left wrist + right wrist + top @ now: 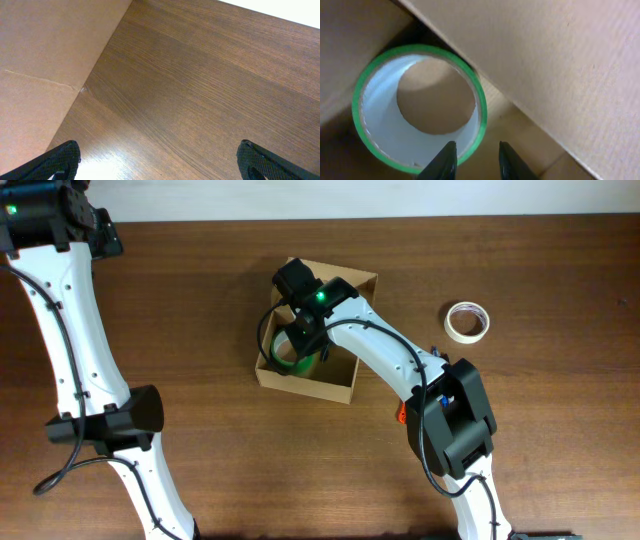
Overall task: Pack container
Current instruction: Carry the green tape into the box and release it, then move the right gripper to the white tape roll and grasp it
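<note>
The tan cardboard container (306, 386) stands open at the table's middle. A green tape roll (287, 358) lies inside it on the left; in the right wrist view the roll (380, 135) rests on the box floor against a wall (560, 60). My right gripper (475, 160) is down in the box and slightly open. One finger is inside the roll's ring and the other outside, neither pressing on it. My left gripper (160, 160) is wide open and empty over bare table at the far left back.
A white tape roll (467, 321) lies on the table right of the box. A small orange thing (399, 415) peeks out under the right arm. A cardboard sheet (45, 65) fills the left of the left wrist view.
</note>
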Robot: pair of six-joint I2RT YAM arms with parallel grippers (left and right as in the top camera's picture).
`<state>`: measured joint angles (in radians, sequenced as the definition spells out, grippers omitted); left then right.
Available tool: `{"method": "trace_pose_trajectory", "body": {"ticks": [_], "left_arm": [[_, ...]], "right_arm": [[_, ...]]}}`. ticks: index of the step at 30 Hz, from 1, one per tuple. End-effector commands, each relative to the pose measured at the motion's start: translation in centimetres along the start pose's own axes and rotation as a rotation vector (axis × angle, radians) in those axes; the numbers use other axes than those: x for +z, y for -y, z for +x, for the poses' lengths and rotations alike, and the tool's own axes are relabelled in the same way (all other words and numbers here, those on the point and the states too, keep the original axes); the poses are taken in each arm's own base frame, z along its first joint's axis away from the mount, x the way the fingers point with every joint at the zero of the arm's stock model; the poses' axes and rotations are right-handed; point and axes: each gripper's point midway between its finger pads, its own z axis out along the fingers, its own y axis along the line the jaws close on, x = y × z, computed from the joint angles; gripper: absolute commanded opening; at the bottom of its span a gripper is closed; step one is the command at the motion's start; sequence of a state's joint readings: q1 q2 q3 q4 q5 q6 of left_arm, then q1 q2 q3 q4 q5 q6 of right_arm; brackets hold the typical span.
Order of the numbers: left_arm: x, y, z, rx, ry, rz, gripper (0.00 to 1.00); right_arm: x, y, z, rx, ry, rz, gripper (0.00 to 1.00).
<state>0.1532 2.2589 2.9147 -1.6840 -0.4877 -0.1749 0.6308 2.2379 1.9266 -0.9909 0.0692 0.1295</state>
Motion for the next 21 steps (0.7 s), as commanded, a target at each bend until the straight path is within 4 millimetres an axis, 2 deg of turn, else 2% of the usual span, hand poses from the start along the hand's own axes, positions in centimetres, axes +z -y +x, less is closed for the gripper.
{"method": "trace_pose_trajectory", "body": {"ticks": [1, 2, 3, 4, 7, 10, 12, 14, 17, 19, 21], "left_arm": [[-1.8, -1.3, -0.5, -0.014, 0.043, -0.009, 1.0], [-1.8, -1.3, -0.5, -0.014, 0.043, -0.009, 1.0], [-1.8, -1.3, -0.5, -0.014, 0.043, -0.009, 1.0], [-1.8, -1.3, -0.5, -0.014, 0.043, -0.009, 1.0], [-1.8, -1.3, -0.5, -0.014, 0.043, -0.009, 1.0], [-1.8, -1.3, -0.5, -0.014, 0.043, -0.009, 1.0], [-1.8, -1.3, -0.5, -0.014, 0.043, -0.009, 1.0], [-1.8, -1.3, -0.5, -0.014, 0.043, -0.009, 1.0], [-1.8, -1.3, -0.5, -0.014, 0.043, -0.009, 1.0], [-1.8, -1.3, -0.5, -0.014, 0.043, -0.009, 1.0], [-1.8, -1.3, -0.5, -0.014, 0.043, -0.009, 1.0]], "right_arm": [[-2.2, 0.6, -0.9, -0.022, 0.029, 0.016, 0.31], [-3.7, 1.3, -1.6, -0.02, 0.052, 0.054, 0.32], [-6.3, 2.3, -2.6, -0.014, 0.096, 0.106, 0.32], [-7.9, 2.8, -3.2, -0.009, 0.122, 0.128, 0.33], [-16.2, 4.6, -5.1, 0.011, 0.254, 0.198, 0.33], [-24.1, 6.8, -5.0, -0.019, 0.359, 0.297, 0.38], [-29.4, 9.1, -4.1, 0.042, 0.451, 0.35, 0.41], [-33.1, 11.1, -2.5, 0.088, 0.511, 0.376, 0.41], [-39.0, 16.3, 1.9, 0.219, 0.599, 0.488, 0.45], [-42.1, 20.5, 6.1, 0.341, 0.648, 0.577, 0.49], [-43.3, 24.1, 10.6, 0.479, 0.662, 0.649, 0.52]]}}
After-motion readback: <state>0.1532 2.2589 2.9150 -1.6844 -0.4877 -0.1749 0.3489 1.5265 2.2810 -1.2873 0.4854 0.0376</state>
